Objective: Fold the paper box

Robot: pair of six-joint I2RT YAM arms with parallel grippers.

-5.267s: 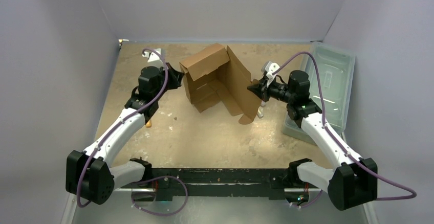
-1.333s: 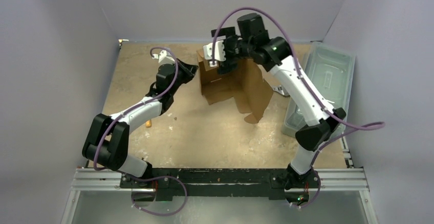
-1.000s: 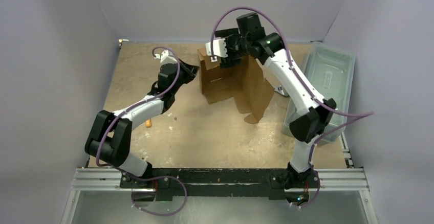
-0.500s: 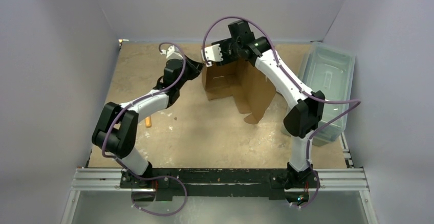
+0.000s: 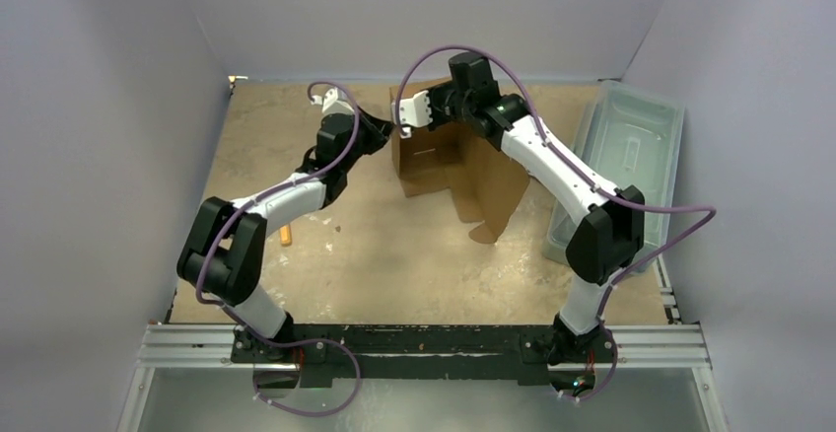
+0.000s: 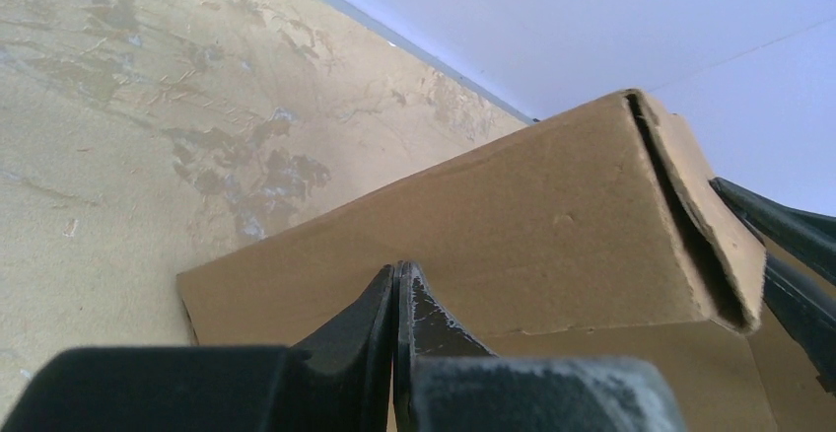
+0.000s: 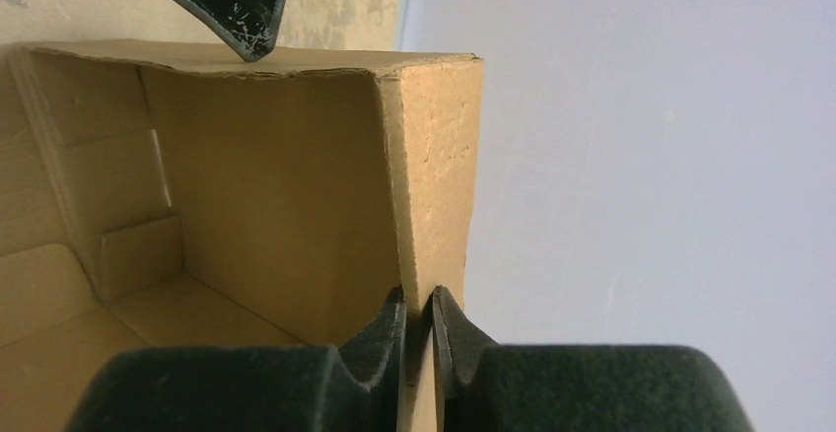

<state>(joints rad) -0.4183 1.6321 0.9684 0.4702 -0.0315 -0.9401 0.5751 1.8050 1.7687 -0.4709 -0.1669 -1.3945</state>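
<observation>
— What is seen nearest on the desk [image 5: 394, 254]?

— Bare, mottled surface. Both arms are reached out over it: the left arm [image 5: 281, 193] from the left, and the right arm [image 5: 557, 166] arched in from the right.

— Where is the paper box found?

— The paper box [image 5: 444, 161] is stood at the far middle of the desk. It is half folded, with its hollow turned toward the near side and a loose panel spread down to the right.

— How are the left jaws held?

— They are pressed together with nothing between them. Their tips are set against the outside of the box's left wall, near its top edge.

— And the right jaws?

— They are closed on the box. A thin cardboard wall at its far corner is pinched between them at the rim.

— What else is seen beyond that?

— A translucent plastic bin [image 5: 636, 141] is set along the desk's right edge, well apart from the box.
</observation>
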